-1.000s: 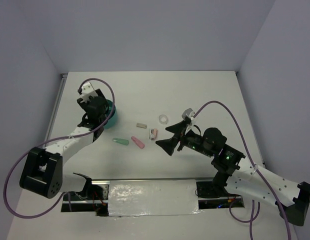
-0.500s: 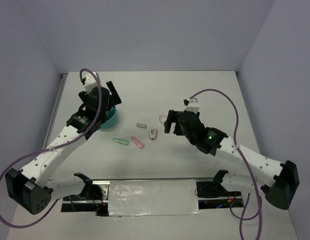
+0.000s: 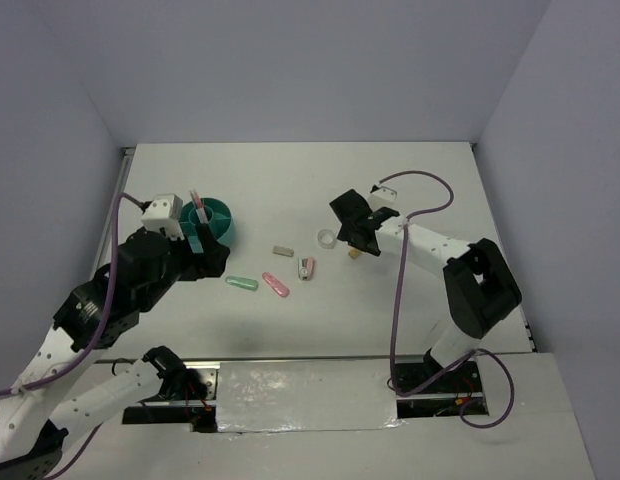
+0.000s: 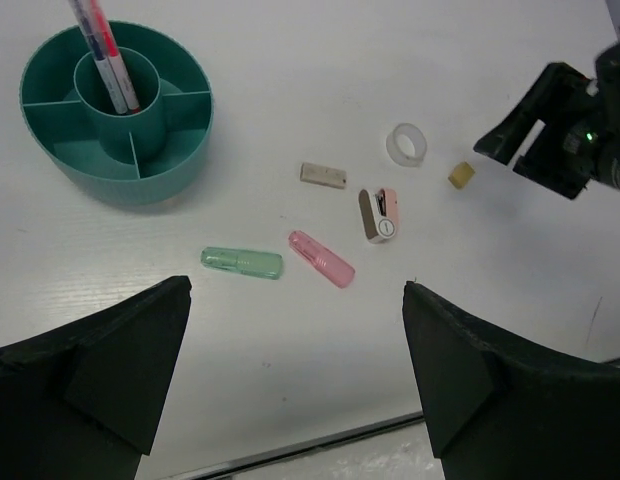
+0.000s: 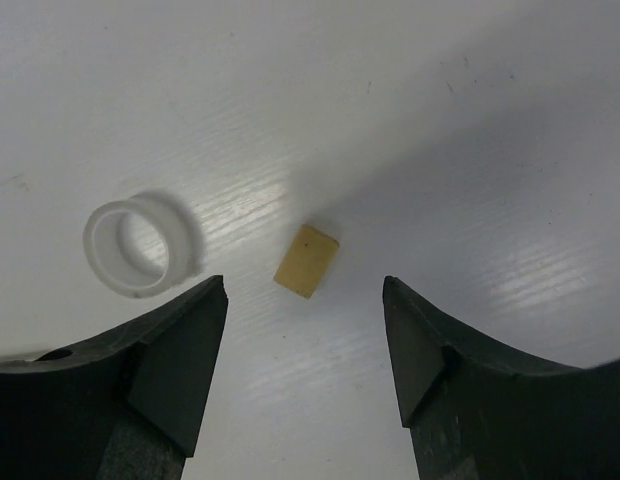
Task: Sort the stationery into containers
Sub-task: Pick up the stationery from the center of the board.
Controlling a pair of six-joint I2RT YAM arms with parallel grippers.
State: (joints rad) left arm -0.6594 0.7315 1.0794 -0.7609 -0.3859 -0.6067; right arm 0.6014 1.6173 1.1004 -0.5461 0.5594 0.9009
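The teal container (image 3: pixel 222 212) (image 4: pixel 140 185) stands at the left with two pens (image 4: pixel 105 45) upright in its central ring. On the table lie a mint-green highlighter (image 4: pixel 242 263) (image 3: pixel 240 283), a pink highlighter (image 4: pixel 321 258) (image 3: pixel 276 285), a grey block (image 4: pixel 323 175), a pink-and-white item (image 4: pixel 380 213), a clear tape ring (image 5: pixel 140 245) (image 3: pixel 327 238) and a tan block (image 5: pixel 306 260) (image 3: pixel 354 253). My left gripper (image 4: pixel 296 300) (image 3: pixel 208 255) hangs open and empty, near side of the container. My right gripper (image 5: pixel 304 287) (image 3: pixel 352 238) is open just above the tan block, touching nothing.
White walls close in the table at the back and both sides. A metal strip (image 3: pixel 300 385) and the arm bases run along the near edge. The right arm's cable (image 3: pixel 402 290) loops over the table's right half.
My left gripper opened and drew back from the container, where a pen now stands. My right arm swung out to the far side and came down over the tan block.
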